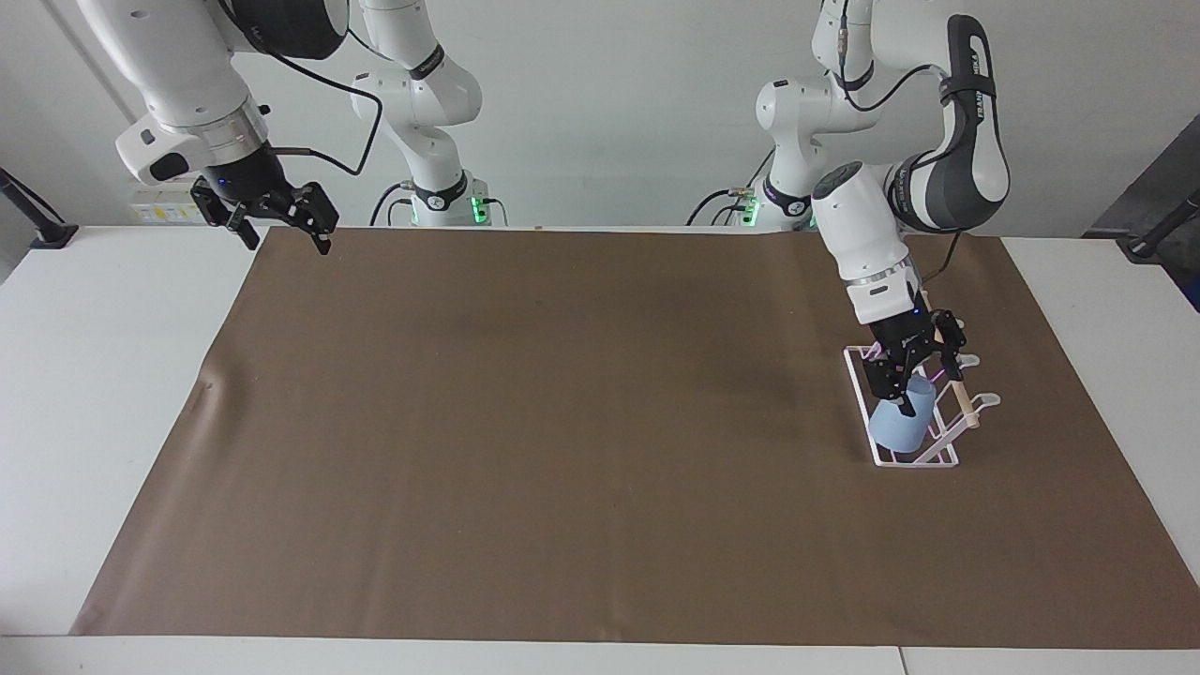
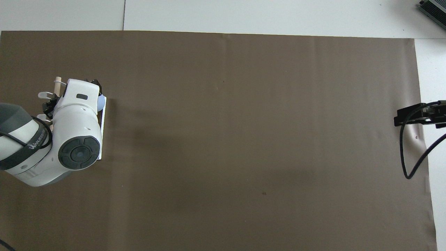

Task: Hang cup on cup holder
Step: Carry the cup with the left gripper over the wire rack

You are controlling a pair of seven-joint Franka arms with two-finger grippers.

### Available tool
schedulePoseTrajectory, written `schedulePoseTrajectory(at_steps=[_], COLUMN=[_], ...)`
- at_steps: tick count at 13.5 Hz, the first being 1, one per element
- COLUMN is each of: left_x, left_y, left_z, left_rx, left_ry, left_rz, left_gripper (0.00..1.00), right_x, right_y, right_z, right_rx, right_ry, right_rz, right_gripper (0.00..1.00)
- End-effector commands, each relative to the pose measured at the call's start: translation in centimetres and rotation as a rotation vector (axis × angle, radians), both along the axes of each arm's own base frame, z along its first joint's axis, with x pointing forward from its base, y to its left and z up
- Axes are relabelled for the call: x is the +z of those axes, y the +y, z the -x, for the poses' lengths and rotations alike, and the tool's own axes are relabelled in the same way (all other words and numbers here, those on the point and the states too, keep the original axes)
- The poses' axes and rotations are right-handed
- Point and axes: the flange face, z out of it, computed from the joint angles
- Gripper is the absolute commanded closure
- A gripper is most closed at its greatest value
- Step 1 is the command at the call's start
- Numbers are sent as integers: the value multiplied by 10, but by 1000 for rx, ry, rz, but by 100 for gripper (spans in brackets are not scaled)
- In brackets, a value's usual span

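Note:
The light-blue cup (image 1: 895, 427) rests tilted on the slanted prongs of the white wire cup holder (image 1: 914, 462), near the holder's end farther from the robots. My left gripper (image 1: 925, 386) hangs just above the cup, open, one fingertip (image 1: 904, 403) still at the cup's upper edge. The holder's wooden dowel (image 1: 962, 405) lies beside the gripper. In the overhead view the left arm covers most of the holder (image 2: 104, 120), and only a sliver of the cup (image 2: 101, 102) shows. My right gripper (image 1: 286, 236) waits open in the air over the mat's side edge at the right arm's end.
A brown mat (image 1: 562, 422) covers the table's middle. White tabletop (image 1: 103, 394) shows around it. A cable (image 2: 409, 164) hangs from the right arm's wrist.

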Motion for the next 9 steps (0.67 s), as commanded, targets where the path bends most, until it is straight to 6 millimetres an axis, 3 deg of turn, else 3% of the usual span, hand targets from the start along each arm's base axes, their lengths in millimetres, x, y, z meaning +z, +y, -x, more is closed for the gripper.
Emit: schedulePoseTrajectory(at_steps=[1, 4, 8, 9], left_x=[8, 18, 64, 77], left_y=[4, -2, -58, -63], left_z=[6, 0, -4, -4], left_rx=[-7, 75, 263, 281], left_ry=[-7, 3, 85, 117], left_rz=[-10, 44, 132, 150], left_gripper=[0, 0, 0, 0], right_x=[0, 0, 0, 0], right_y=[-3, -3, -3, -3], right_z=[7, 7, 7, 7], right_rx=[2, 2, 2, 0], right_ry=[-24, -24, -23, -23], right_rz=[13, 13, 11, 11], right_gripper=[0, 0, 0, 0])
